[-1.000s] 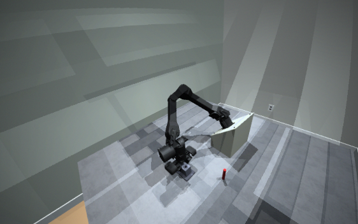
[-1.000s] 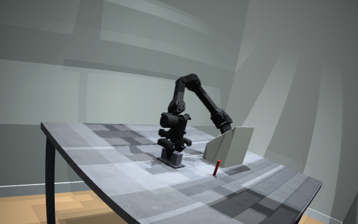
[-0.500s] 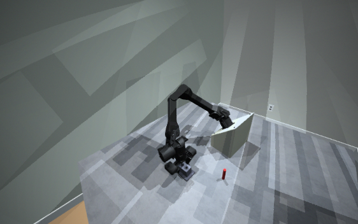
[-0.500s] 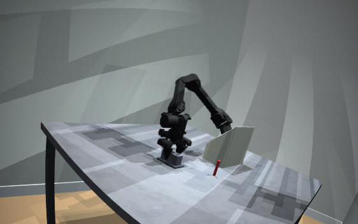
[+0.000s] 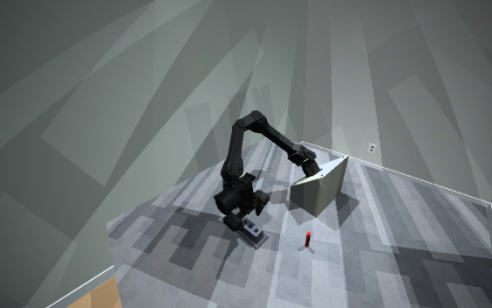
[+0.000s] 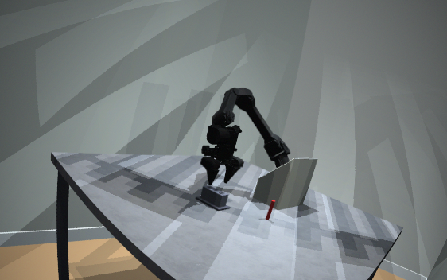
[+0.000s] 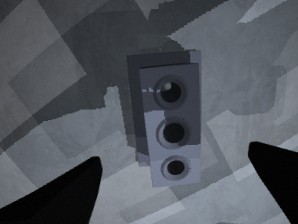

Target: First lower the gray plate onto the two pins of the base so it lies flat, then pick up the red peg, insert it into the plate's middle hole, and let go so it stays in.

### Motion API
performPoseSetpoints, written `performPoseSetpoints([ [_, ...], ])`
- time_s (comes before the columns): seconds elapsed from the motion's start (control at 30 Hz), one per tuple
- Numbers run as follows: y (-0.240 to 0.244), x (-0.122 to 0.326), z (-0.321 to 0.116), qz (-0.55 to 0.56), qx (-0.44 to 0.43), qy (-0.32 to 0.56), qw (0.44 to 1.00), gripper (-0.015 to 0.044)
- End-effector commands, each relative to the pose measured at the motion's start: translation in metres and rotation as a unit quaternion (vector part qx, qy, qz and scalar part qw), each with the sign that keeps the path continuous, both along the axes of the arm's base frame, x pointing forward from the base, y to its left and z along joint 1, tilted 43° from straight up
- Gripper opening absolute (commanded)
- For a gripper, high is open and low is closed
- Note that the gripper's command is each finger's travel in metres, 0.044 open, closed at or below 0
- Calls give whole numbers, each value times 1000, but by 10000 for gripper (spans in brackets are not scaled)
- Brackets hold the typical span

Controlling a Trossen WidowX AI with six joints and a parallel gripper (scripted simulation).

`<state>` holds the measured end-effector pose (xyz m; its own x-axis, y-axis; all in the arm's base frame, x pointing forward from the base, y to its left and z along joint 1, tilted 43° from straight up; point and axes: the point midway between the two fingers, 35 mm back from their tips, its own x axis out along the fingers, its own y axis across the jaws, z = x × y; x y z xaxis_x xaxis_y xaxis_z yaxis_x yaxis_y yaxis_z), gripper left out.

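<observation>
I am hovering my empty black gripper point(image 6: 221, 176), jaws wide, above the gray three-hole plate point(image 7: 172, 124) seated on its base, eyeing the small, likely light, rigid red peg point(image 6: 270, 209) standing nearby, best pinched mid-shaft.

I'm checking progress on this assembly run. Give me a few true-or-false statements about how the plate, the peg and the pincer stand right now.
1. The pincer is open and holds nothing. True.
2. The gray plate sits on the base, under the pincer. True.
3. The red peg is in the plate's middle hole. False: it stands on the table, apart from the plate.
4. The pincer's fingers touch the plate. False: they hang above it, with a gap.
5. The plate shows three holes in a row. True.
</observation>
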<state>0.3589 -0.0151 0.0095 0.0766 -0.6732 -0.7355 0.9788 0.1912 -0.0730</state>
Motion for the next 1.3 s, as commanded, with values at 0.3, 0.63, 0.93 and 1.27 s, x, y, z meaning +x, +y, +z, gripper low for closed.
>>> performPoseSetpoints([
  [0.3, 59, -16, 23, 20, 7, 11, 1000, 440],
  [0.63, 146, -122, -70, 143, -2, 125, 982, 440],
  [0.93, 147, -145, -90, 163, -11, 145, 976, 440],
  [1.27, 128, -144, -116, 163, -11, 145, 976, 440],
])
